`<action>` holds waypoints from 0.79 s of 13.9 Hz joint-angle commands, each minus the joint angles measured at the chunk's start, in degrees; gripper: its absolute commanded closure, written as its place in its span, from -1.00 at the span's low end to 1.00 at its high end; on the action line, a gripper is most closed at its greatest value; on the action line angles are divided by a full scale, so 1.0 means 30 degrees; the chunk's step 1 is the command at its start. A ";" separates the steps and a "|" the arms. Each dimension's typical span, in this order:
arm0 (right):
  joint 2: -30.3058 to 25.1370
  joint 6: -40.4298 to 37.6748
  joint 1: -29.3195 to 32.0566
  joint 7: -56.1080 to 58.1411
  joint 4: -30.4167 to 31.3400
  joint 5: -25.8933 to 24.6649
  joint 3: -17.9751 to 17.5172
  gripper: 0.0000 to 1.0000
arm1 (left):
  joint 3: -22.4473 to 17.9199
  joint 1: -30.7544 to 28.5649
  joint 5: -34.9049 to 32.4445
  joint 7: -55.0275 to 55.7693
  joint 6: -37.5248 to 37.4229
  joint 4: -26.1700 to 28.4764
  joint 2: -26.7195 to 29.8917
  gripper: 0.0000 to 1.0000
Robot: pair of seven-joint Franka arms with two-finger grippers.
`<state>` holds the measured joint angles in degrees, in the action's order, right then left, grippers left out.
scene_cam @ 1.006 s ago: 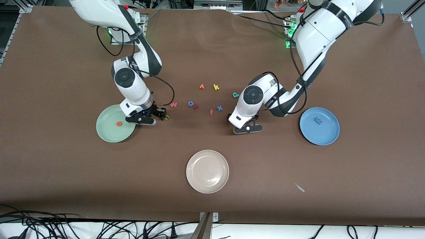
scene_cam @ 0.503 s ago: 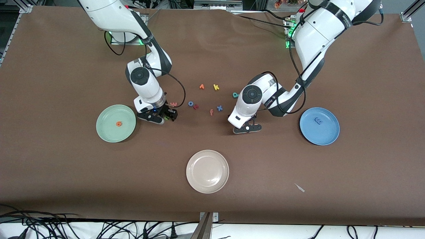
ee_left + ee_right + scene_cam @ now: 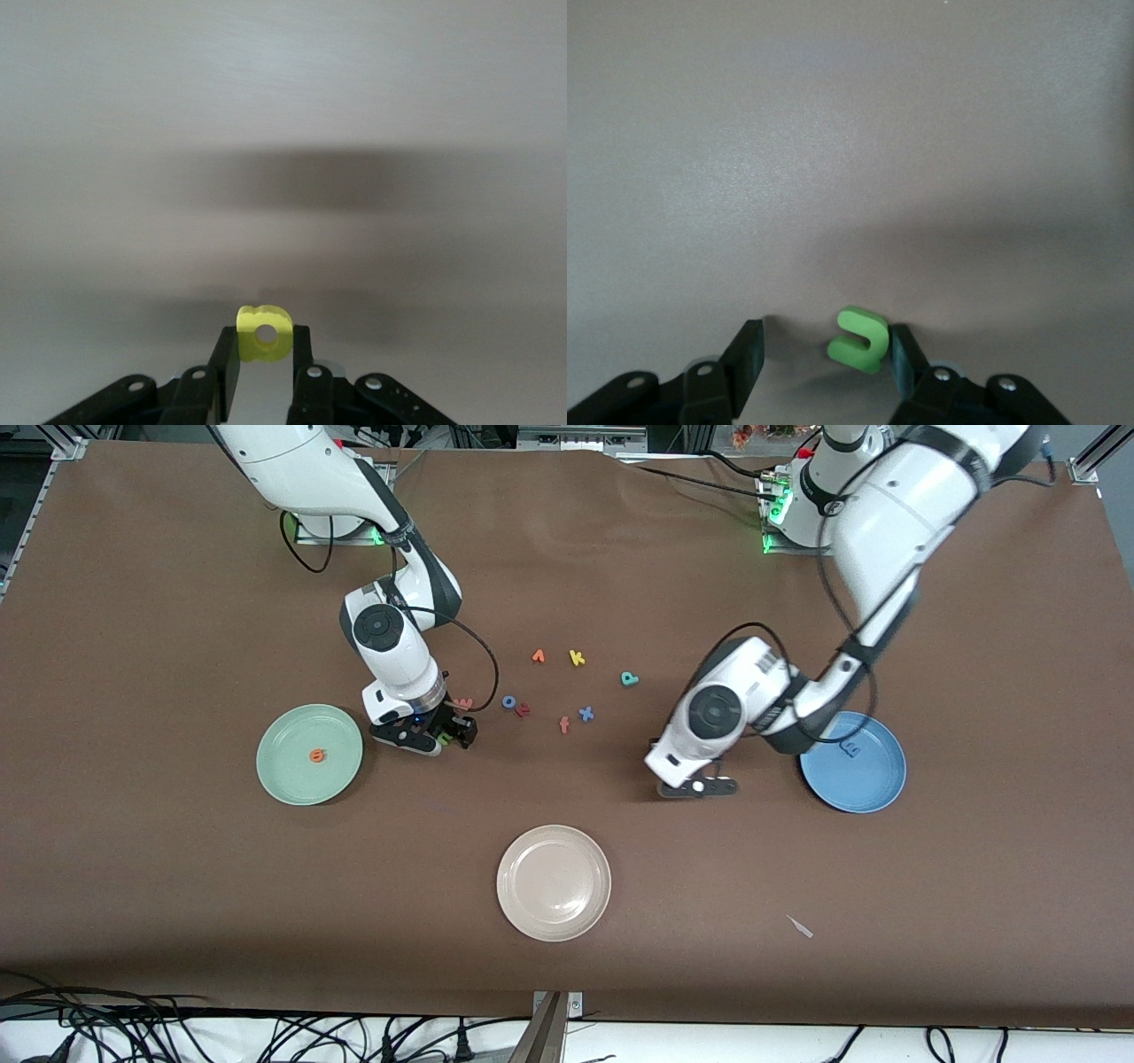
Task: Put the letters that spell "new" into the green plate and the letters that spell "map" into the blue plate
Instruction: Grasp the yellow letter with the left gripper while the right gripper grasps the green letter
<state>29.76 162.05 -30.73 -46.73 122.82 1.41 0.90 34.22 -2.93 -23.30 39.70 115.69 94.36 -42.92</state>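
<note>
From the front view, I am seeing my left gripper (image 3: 695,786) hanging over bare table between the blue plate (image 3: 864,788) and the loose letters. The blue "m" (image 3: 849,749) is lying in that plate, partly covered by the arm. My right gripper (image 3: 438,735) is sitting low beside the green plate (image 3: 292,775), toward the letters, with the green "n" (image 3: 443,736) showing between its fingers. The orange "e" (image 3: 316,755) is lying in the green plate. The pinkish-red "w" (image 3: 464,703) is resting just beside the right gripper, and the teal "p" (image 3: 628,678) is lying on the table near the left arm. A cream-white plate (image 3: 554,882) is sitting nearer the camera.

In the left wrist view, I am watching the left gripper (image 3: 264,354) pinching the yellow "a" (image 3: 263,333) tight between its fingers, above the table.

In the right wrist view, the right gripper (image 3: 824,350) is standing partly spread, one finger (image 3: 906,356) touching the green "n" (image 3: 858,339), the other well clear of it.
</note>
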 commanded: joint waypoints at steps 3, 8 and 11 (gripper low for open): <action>-0.0105 0.0446 -0.0012 0.0752 0.0574 -0.0175 0.0345 -0.03 | 0.0809 -0.4054 0.0297 -0.7297 -0.4746 0.0304 0.1476 1.00; -0.0075 0.0446 -0.0012 0.0754 0.0691 -0.0205 0.0375 0.60 | 0.0692 -0.6815 -0.1897 -1.2526 -0.5049 0.0772 0.0951 1.00; -0.0395 0.0301 0.0017 0.1625 0.0662 -0.0234 0.0462 0.68 | 0.0662 -0.7254 -0.2956 -1.3145 -0.5048 0.0773 0.0481 0.22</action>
<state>29.43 162.60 -30.73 -44.41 123.35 1.23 1.64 35.69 -24.36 -29.75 1.95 100.57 96.33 -40.94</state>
